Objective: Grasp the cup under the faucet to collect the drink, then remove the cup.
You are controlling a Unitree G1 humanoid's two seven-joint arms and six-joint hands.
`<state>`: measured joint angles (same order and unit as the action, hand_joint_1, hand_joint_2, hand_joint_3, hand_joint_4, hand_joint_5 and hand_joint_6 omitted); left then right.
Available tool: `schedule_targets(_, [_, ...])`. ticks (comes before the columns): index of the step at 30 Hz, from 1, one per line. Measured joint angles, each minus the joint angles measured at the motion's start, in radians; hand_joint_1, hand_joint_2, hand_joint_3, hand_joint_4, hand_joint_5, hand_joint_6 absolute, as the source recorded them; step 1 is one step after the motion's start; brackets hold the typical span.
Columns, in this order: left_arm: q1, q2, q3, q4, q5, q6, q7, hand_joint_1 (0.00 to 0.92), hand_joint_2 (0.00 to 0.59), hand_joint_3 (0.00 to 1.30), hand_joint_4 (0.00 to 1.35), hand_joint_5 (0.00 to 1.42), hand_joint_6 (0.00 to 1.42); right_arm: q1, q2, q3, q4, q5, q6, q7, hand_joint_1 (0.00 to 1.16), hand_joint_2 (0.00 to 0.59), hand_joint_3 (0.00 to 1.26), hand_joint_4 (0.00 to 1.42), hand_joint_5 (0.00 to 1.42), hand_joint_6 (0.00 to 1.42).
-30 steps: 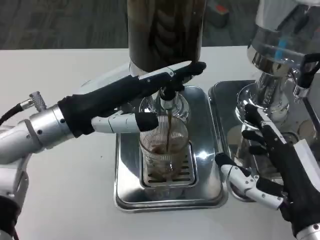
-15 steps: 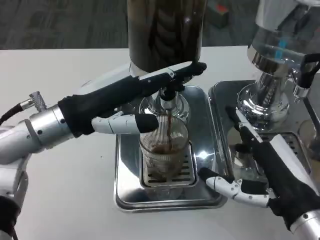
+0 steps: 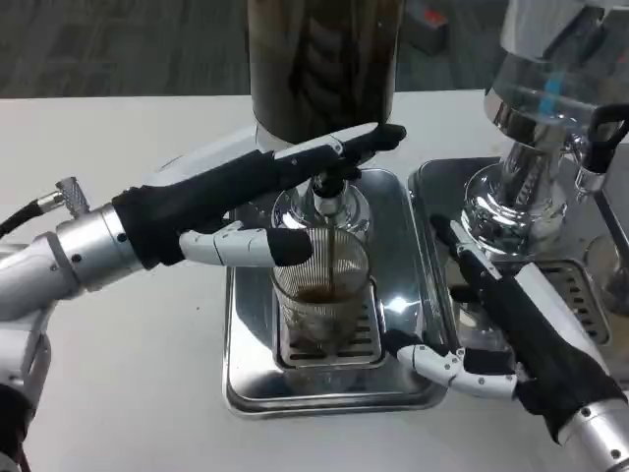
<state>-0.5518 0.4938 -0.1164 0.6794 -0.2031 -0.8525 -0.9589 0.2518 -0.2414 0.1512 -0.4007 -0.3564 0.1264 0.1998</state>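
Note:
A ribbed clear cup point(image 3: 319, 295) stands on the drip grate of the steel tray point(image 3: 251, 383), under the faucet point(image 3: 329, 192) of the dark drink dispenser point(image 3: 322, 64). A brown stream runs into it and brown drink covers its bottom. My left hand point(image 3: 256, 202) reaches in from the left, its long fingers lying on the faucet lever and its thumb against the cup's rim. My right hand point(image 3: 501, 329) is open just right of the tray, fingers spread, thumb pointing toward the cup without touching it.
A second dispenser point(image 3: 550, 108) with a clear tank stands at the right on its own steel tray point(image 3: 590, 285), close behind my right hand. White table point(image 3: 128, 393) lies open at the left and front.
My right hand has moved left and forward, from beside the second dispenser toward the cup's tray. The drink level in the cup has risen slightly. My left hand has stayed on the faucet.

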Motion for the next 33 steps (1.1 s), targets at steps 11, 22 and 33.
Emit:
schedule_targets(11, [0.0,0.003,-0.002,-0.004,0.0,0.0,0.001,0.0,0.028,0.05,0.0,0.02,0.15,-0.041,0.002,0.024,0.052,0.023,-0.002,0.0,0.78,0.251,0.0,0.0,0.02,0.16])
schedule_targets(22, [0.004,0.012,-0.002,-0.014,0.0,0.001,0.006,0.0,0.019,0.04,0.0,0.02,0.16,-0.076,0.006,0.045,0.08,0.04,-0.006,0.0,0.77,0.258,0.0,0.0,0.03,0.18])
schedule_targets(33, [0.007,0.016,-0.003,-0.021,0.002,0.004,0.006,0.0,0.016,0.05,0.0,0.03,0.16,-0.122,0.01,0.066,0.106,0.052,-0.008,0.0,0.74,0.268,0.0,0.0,0.03,0.18])
